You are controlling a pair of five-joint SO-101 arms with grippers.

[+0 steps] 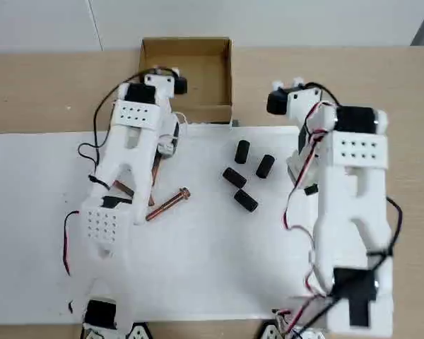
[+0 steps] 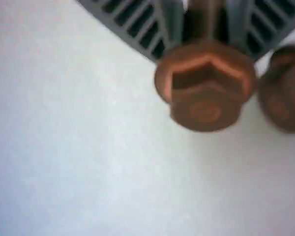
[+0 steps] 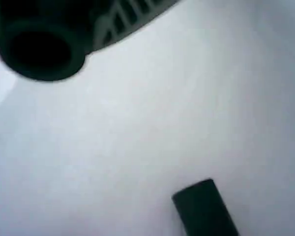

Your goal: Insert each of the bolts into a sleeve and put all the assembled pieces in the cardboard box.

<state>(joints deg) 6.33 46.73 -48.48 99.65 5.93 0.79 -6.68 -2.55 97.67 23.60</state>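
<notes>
In the left wrist view my left gripper (image 2: 204, 22) is shut on a copper bolt (image 2: 205, 87), its hex head facing the camera just above the white paper. A second bolt head (image 2: 285, 91) sits beside it. From above, the left gripper (image 1: 158, 157) hangs over the paper's left part, the held bolt's shaft (image 1: 155, 175) under it. Two more bolts (image 1: 168, 203) (image 1: 124, 188) lie close by. My right gripper (image 3: 54, 24) is shut on a black sleeve (image 3: 38, 50), open end toward the camera. It hangs at the paper's right (image 1: 307, 180). Several loose sleeves (image 1: 242, 150) lie mid-paper, one (image 3: 204, 206) near the right gripper.
The open cardboard box (image 1: 150, 70) stands at the back of the table, just beyond the white paper (image 1: 212, 261) and behind the left arm. Wires hang off both arms. The front half of the paper is bare.
</notes>
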